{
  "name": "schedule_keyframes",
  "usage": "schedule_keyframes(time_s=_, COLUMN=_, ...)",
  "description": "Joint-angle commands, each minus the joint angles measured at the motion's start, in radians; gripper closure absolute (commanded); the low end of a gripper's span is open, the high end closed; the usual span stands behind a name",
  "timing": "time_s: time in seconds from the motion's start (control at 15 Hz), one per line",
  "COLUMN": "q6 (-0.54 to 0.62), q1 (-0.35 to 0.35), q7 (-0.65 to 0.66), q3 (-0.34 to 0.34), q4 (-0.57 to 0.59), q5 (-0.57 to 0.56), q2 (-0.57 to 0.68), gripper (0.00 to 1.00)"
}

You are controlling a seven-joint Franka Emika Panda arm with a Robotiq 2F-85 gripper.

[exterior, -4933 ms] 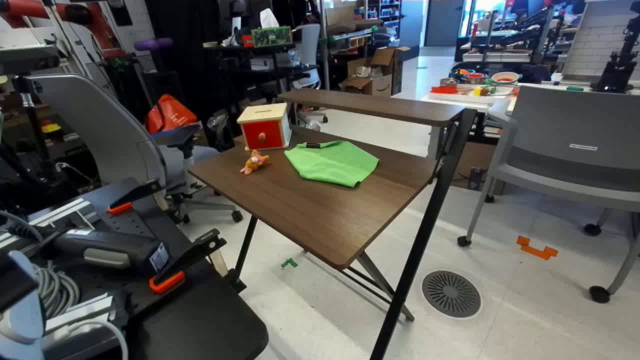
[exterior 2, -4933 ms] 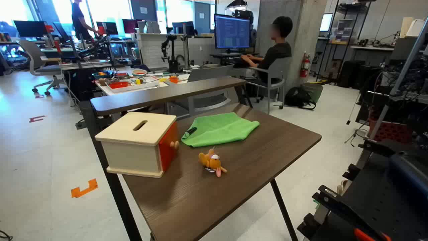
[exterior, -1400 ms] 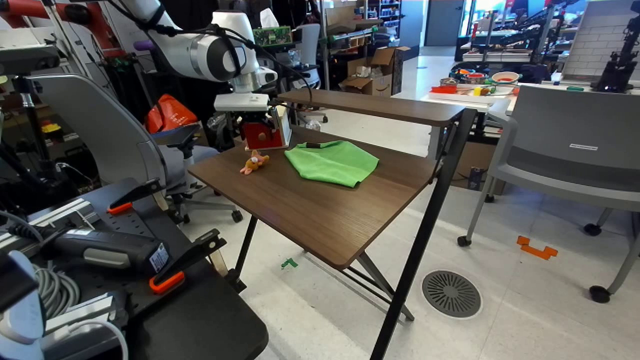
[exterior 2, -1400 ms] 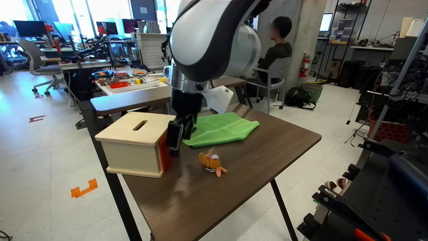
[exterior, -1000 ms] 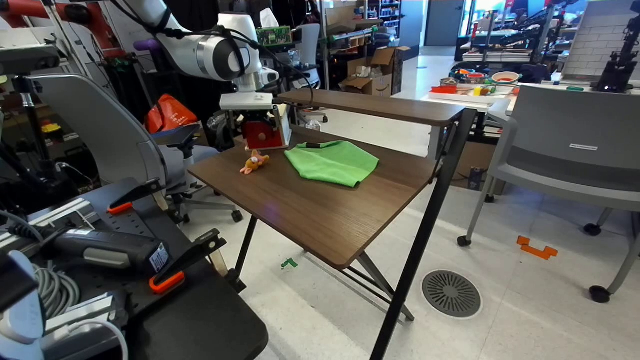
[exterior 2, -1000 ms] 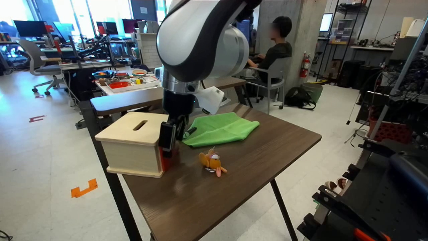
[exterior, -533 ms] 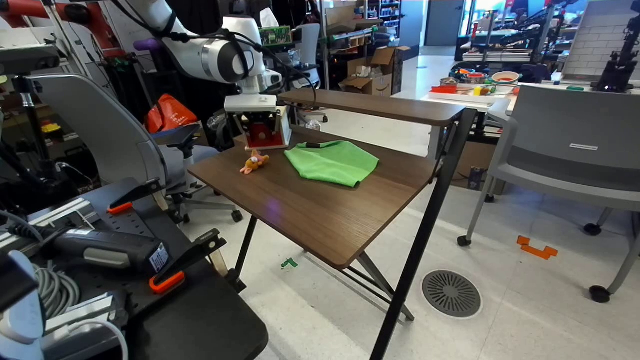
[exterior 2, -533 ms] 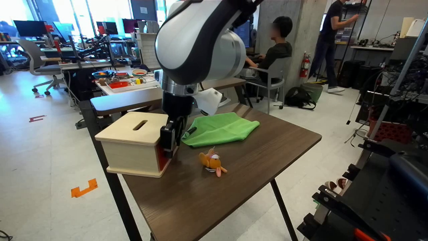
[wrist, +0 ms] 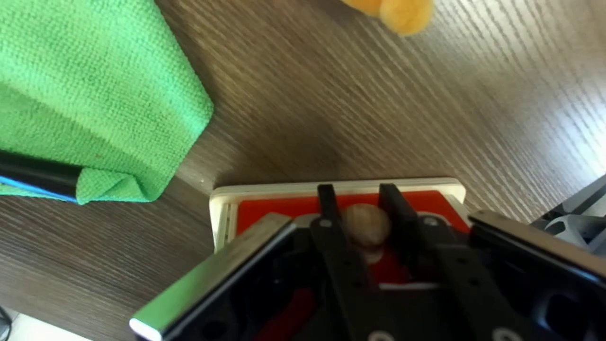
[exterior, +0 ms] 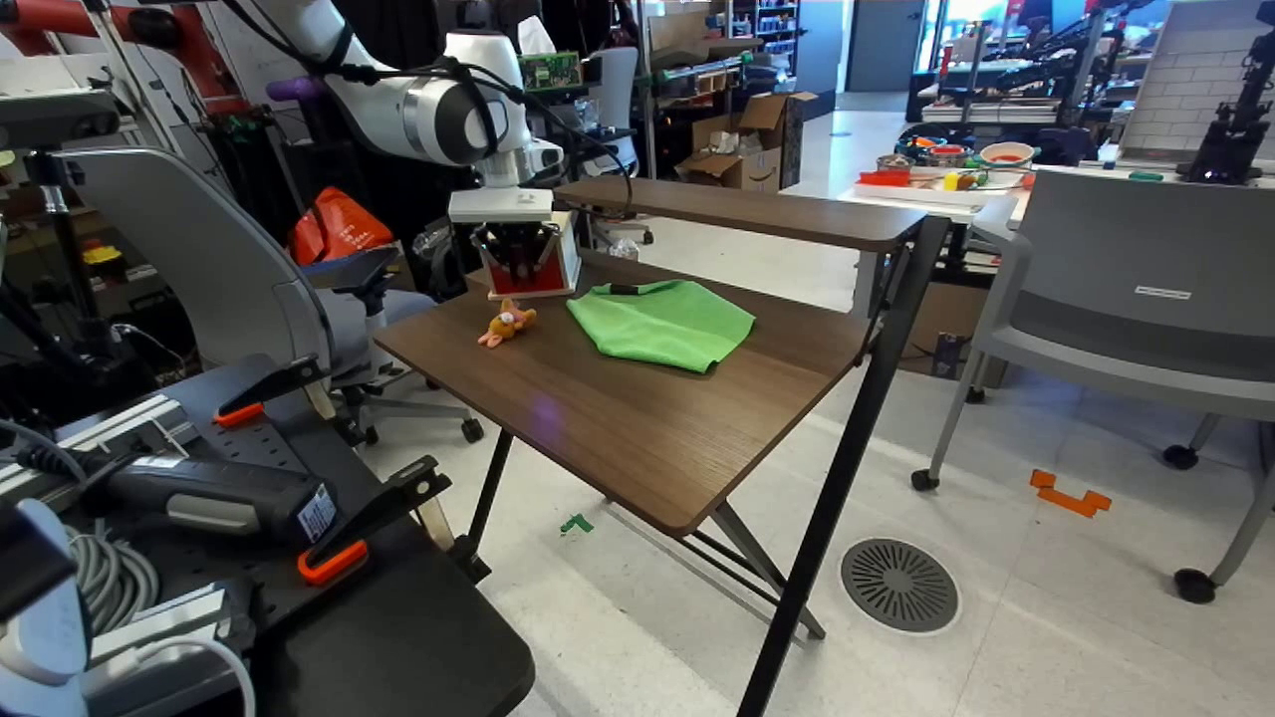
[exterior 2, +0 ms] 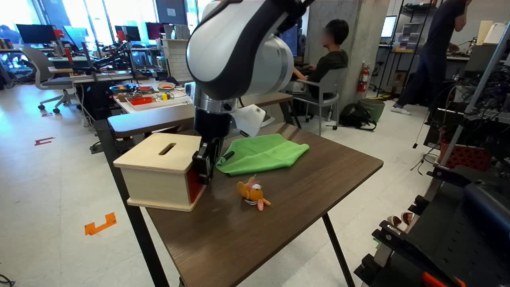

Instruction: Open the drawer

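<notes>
The red-fronted drawer [exterior 2: 195, 188] sits in a pale wooden box [exterior 2: 155, 187] with a slotted lid [exterior 2: 154, 160], on a dark brown wood-grain desk [exterior: 637, 428]; its face looks flush with the box. Two slim black fingers [wrist: 327, 207] pinch the drawer's round, natural-wood knob [wrist: 366, 223] between them. In front of the box's red side, apart from it, lies a small fuzzy orange toy [exterior 2: 254, 193]. Near that side spreads a bright green cloth [exterior 2: 266, 154], with a black, pen-shaped marker [exterior 2: 228, 155] at its edge toward the box.
</notes>
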Motion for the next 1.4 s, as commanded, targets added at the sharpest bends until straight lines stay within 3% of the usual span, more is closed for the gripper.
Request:
schedule_keyframes(time_s=0.0, q6=-0.009, q1=-0.016, q7=-0.003, q3=0.001, q4=-0.029, q5=-0.021, q2=-0.029, gripper=0.93)
schedule_keyframes(time_s=1.33, q6=-0.004, q1=-0.058, q7=0.039, q3=-0.042, q4=-0.267, q5=-0.022, q2=-0.174, gripper=0.93)
